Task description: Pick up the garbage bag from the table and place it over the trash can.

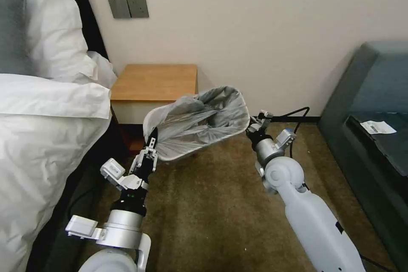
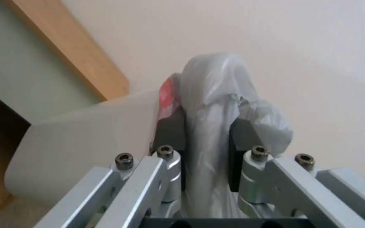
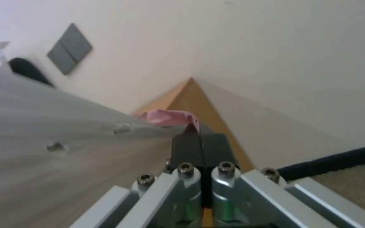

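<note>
The grey translucent garbage bag (image 1: 204, 114) is spread across the mouth of the pale trash can (image 1: 178, 157), which is held tilted above the carpet in front of the wooden table (image 1: 155, 81). My left gripper (image 1: 151, 138) is at the can's left rim, shut on a bunched fold of the garbage bag (image 2: 216, 82) beside its red rim and the trash can wall (image 2: 85, 142). My right gripper (image 1: 253, 126) is at the can's right side. In the right wrist view the right gripper (image 3: 200, 136) pinches the pink edge of the garbage bag (image 3: 168, 116), and grey film stretches away from it.
A bed with a white duvet (image 1: 42, 136) lies close on the left. A dark upholstered seat (image 1: 374, 127) with a paper label stands at the right. Brown carpet (image 1: 212, 212) lies open between my arms. A black cable (image 1: 297, 114) loops by the right wrist.
</note>
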`<state>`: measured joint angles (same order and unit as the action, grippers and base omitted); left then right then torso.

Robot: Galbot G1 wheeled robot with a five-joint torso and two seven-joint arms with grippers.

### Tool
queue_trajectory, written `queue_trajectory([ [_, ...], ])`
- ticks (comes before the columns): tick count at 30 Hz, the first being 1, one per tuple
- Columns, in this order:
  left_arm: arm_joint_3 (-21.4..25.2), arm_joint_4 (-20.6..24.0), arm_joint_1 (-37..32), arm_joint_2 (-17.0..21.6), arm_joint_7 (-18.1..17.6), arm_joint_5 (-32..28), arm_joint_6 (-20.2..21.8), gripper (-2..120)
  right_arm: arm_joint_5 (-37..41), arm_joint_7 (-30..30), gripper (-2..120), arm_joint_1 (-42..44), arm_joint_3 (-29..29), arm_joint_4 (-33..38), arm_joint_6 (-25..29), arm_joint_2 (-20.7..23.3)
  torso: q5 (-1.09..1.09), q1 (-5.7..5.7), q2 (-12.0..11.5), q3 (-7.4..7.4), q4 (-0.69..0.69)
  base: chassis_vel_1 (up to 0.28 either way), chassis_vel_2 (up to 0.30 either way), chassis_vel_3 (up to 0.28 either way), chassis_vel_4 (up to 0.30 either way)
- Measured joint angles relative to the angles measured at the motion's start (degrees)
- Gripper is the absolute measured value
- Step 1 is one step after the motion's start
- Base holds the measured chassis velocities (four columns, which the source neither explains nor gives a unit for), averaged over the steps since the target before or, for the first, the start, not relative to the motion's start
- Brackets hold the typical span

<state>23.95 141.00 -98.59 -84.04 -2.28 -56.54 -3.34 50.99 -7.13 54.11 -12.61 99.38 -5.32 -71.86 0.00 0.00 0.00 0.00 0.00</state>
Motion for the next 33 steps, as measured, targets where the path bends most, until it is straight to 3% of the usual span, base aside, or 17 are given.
queue_trajectory([
  [10, 0.5, -0.7, 0.5, -0.1, 0.1, 0.9, -0.3, 14, -2.2, 0.8, 0, 1.0, -0.1, 1.0, 0.6, 0.2, 0.01, 0.00, 0.0, 0.00, 0.00, 0.000, 0.000, 0.000, 0.000],
  [11, 2.1, -1.4, 1.3, 0.0, -0.2, 1.2, -0.7, 14, -4.0, 1.5, 10, 2.7, -0.3, 4.2, 0.8, 1.1, 0.00, 0.00, 0.0, 0.00, -0.01, 0.000, 0.000, 0.000, 0.000],
  [17, 4.2, -3.1, 2.4, 0.4, -1.8, 2.5, -0.6, 13, -5.3, 1.8, 28, 5.5, -0.8, 11.4, 1.0, 2.6, 0.00, 0.00, 0.0, -0.01, 0.00, 0.000, 0.000, 0.000, 0.000],
  [19, 4.3, -4.2, 2.8, 0.4, -2.3, 3.3, -0.4, 12, -5.9, 2.3, 40, 6.8, -1.2, 14.8, 1.0, 3.3, 0.00, 0.00, 0.0, -0.01, 0.00, 0.000, 0.000, 0.000, 0.000],
  [23, 4.2, -5.0, 2.9, 0.2, -2.5, 3.9, -0.3, 12, -6.8, 3.1, 50, 8.0, -1.8, 17.0, 1.2, 3.8, 0.00, 0.00, 0.0, 0.00, 0.00, 0.000, 0.000, 0.000, 0.000],
  [30, 4.5, -6.5, 2.9, 0.2, -2.8, 5.4, -0.2, 11, -8.8, 5.8, 79, 12.8, -7.8, 21.5, 3.2, 4.5, 0.01, 0.00, 0.0, 0.00, -0.01, 0.000, 0.000, 0.000, 0.000],
  [32, 4.5, -6.5, 2.9, 0.2, -2.8, 5.4, -0.2, 11, -8.8, 5.8, 79, 12.8, -7.8, 21.5, 3.2, 4.5, 0.01, 0.00, 0.0, 0.00, -0.01, 0.000, 0.000, 0.000, 0.000],
  [33, 4.5, -7.2, 2.9, 0.3, -2.9, 7.3, -0.2, 11, -8.4, 5.8, 89, 13.3, -9.4, 23.3, 3.7, 4.7, 0.01, 0.00, 0.0, 0.00, -0.01, 0.000, 0.000, 0.000, 0.000],
])
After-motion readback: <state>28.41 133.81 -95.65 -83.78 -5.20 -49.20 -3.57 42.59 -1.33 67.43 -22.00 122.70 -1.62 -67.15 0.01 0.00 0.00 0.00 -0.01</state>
